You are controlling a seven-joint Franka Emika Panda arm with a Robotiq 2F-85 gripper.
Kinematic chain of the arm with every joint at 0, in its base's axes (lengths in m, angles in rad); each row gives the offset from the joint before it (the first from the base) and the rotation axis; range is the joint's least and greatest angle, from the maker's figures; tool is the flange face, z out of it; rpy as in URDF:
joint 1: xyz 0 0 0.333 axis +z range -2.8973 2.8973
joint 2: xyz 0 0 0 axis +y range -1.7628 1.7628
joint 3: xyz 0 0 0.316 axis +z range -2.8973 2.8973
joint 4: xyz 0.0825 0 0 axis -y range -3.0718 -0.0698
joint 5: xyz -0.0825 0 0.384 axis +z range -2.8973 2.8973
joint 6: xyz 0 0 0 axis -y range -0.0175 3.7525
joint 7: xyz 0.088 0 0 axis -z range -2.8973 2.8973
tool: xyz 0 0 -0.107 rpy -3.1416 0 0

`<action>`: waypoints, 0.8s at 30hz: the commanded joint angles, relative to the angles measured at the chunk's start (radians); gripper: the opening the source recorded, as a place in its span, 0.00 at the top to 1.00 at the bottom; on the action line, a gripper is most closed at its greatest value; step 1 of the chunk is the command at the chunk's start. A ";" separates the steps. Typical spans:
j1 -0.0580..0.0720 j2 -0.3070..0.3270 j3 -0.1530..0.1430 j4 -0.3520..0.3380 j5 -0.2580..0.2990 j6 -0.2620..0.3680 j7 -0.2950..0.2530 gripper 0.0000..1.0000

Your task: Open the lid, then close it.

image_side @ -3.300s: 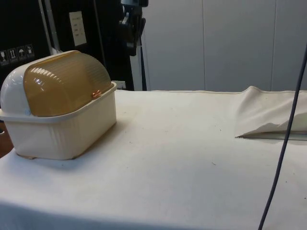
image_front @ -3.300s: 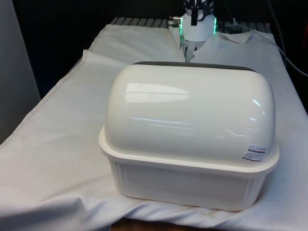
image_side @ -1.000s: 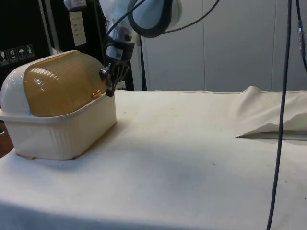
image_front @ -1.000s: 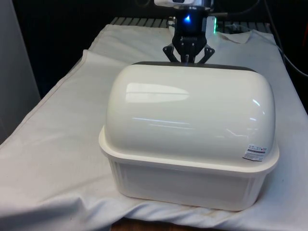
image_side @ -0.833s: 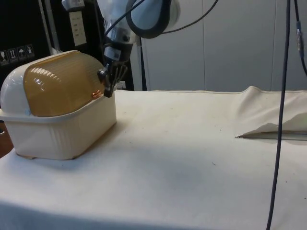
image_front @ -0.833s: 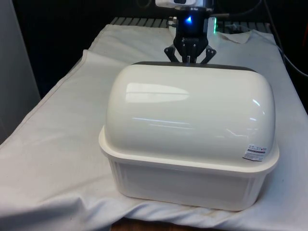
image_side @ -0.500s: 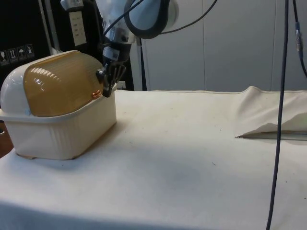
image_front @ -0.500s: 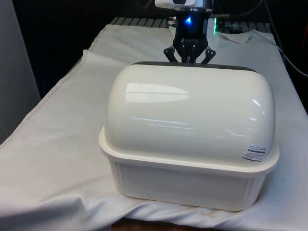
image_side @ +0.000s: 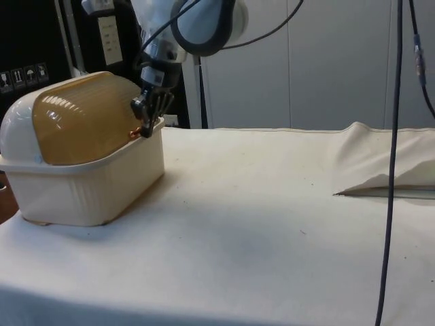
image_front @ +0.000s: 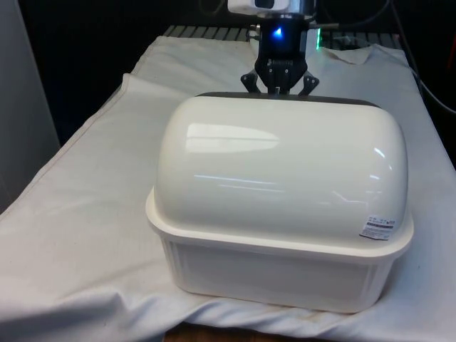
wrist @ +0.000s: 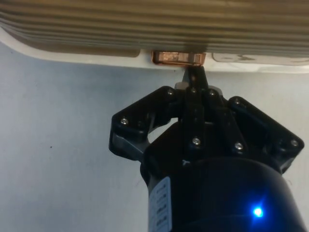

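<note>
**End effector at the lid handle, lid not yet raised**

Desk (image_side: 272, 224): white cloth, flat around the box, with a fold lying well away from it.

Bread box (image_front: 281, 206): cream tub with a domed back shell, standing on the desk. It turns its back to the front camera, so its opening faces the robot.

Lid (image_side: 88, 119): amber ribbed roll-top, fully down, with its lower edge on the box rim.

Handle (wrist: 178, 57): small copper tab at the middle of the lid's lower edge, just above the box rim.

End effector (image_side: 144, 130): at the box's opening side, tip at the handle. In the wrist view the fingers (wrist: 194, 77) are pressed together into one narrow point just beneath the tab. They grip nothing.

Judgement: the opening step is in hand, with the closed tip set to hook the tab from below. To do it well, keep the tip centred under the tab, then follow the dome's curve up and back. A straight vertical pull would likely slip off the tab or lift the box off the desk.
</note>
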 commanded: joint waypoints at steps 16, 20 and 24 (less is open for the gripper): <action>0.003 -0.019 -0.009 0.024 -0.004 0.002 0.017 1.00; 0.003 -0.034 -0.010 0.026 -0.005 0.004 0.020 1.00; 0.002 -0.042 -0.010 0.030 -0.006 0.003 0.021 1.00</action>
